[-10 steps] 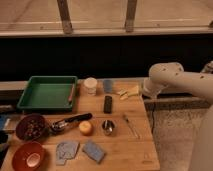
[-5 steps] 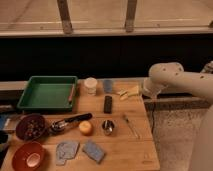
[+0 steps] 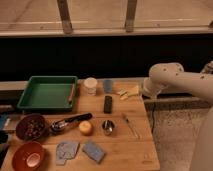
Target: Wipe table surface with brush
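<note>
Right, I can make out the gripper itself: it's the cream wedge held above the table at the end of the white arm (image 3: 167, 80), which hangs just off the table's back right corner. I'm reading it as spread wide with nothing in it. I can't pick out the brush for certain, but it's untouched as far as I can see. The thinner pale piece on the left is a finger of my gripper. I'd judge the brush to be light, rigid in the body and softer at the working edge, so it could skid if I nudge it. I'd take it across the thicker part. Further left along the back edge are a blue-grey pad (image 3: 108, 86) and a white cup (image 3: 90, 85), and the green tray (image 3: 30, 102) fills the far left.
</note>
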`<state>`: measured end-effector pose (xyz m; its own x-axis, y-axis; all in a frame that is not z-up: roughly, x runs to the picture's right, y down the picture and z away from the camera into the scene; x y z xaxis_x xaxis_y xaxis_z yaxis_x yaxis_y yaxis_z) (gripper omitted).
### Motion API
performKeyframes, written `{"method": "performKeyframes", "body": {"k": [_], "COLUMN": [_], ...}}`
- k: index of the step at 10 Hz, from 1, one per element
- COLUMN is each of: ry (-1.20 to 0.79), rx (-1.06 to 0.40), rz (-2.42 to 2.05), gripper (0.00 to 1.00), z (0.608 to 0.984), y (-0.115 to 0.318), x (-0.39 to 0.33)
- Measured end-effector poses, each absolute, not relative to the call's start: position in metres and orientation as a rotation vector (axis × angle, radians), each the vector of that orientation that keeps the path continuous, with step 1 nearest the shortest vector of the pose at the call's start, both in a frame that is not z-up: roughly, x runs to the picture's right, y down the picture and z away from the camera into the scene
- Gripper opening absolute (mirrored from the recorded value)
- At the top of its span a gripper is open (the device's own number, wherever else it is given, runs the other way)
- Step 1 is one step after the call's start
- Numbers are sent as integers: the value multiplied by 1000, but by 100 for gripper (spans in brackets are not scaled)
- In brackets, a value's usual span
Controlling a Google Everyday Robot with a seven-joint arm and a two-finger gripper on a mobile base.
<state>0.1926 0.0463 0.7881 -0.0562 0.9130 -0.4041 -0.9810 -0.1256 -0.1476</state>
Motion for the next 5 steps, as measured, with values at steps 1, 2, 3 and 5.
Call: {"method": "performKeyframes", "body": {"k": [1, 2, 3, 5], "ry": [176, 156, 131, 87], "rx": [-468, -480, -494, -510], "rz": [1608, 1569, 1513, 1404], "gripper": [80, 80, 80, 80], "z": [787, 787, 787, 787], "y": [46, 46, 44, 38], "x": [186, 170, 147, 109]}}
